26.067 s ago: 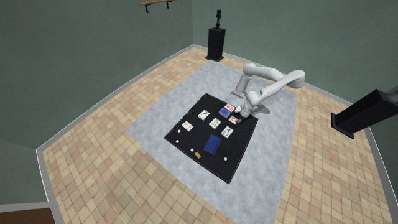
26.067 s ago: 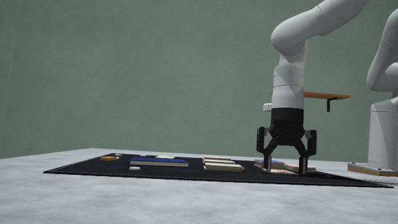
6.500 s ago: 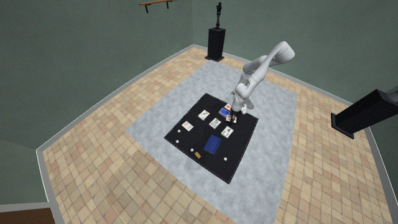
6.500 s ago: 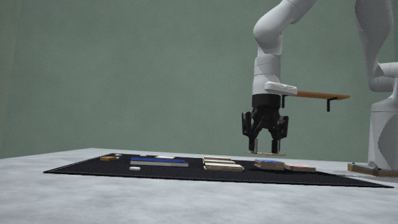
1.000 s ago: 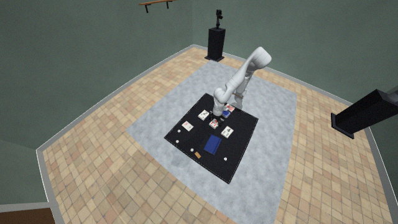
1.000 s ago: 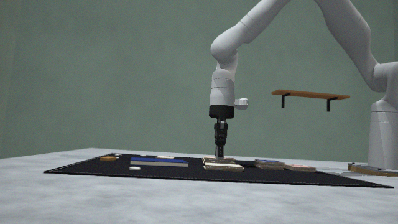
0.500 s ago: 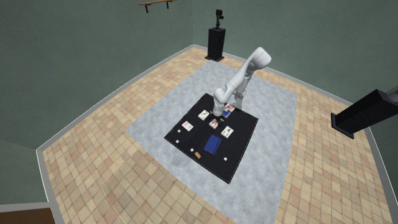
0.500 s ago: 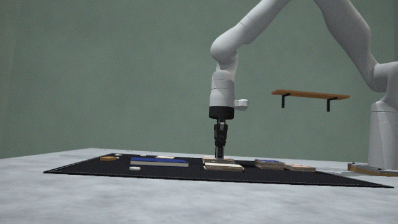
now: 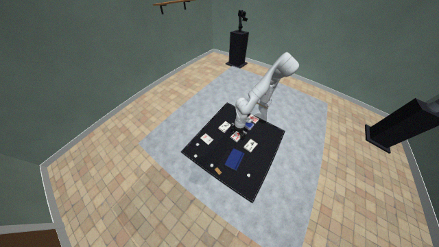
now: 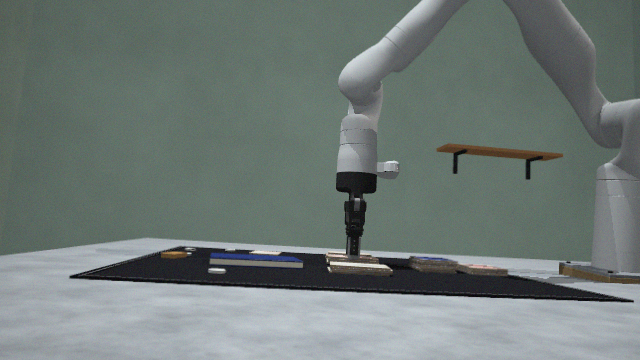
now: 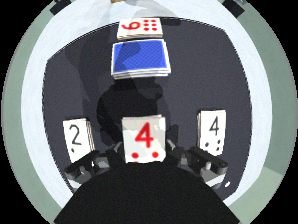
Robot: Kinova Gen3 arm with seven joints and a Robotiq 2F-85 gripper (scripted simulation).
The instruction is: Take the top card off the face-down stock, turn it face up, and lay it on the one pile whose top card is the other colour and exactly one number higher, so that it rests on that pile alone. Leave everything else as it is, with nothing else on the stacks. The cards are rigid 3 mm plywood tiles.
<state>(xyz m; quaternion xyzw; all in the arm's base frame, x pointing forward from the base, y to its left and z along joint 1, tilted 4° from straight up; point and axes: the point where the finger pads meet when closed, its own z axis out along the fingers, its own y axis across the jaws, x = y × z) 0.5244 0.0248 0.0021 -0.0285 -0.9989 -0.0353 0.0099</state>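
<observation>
Red 4 card (image 9: 235, 136) (image 10: 336, 255) (image 11: 144, 131), face up, btwn fingertips of hand (image 9: 239, 132) (image 10: 353, 254) (image 11: 144, 147), which grips it.

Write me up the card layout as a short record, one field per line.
Surface: black mat
Claw: the claw is low over the middle pile, closed on the red 4
Red 4: face up
Stock: blue-backed stock, face down
Flanking piles: black 2 and black 4, either side of the red 4
Card under red 4: hidden
Other items: blue block, small orange-brown block
</observation>
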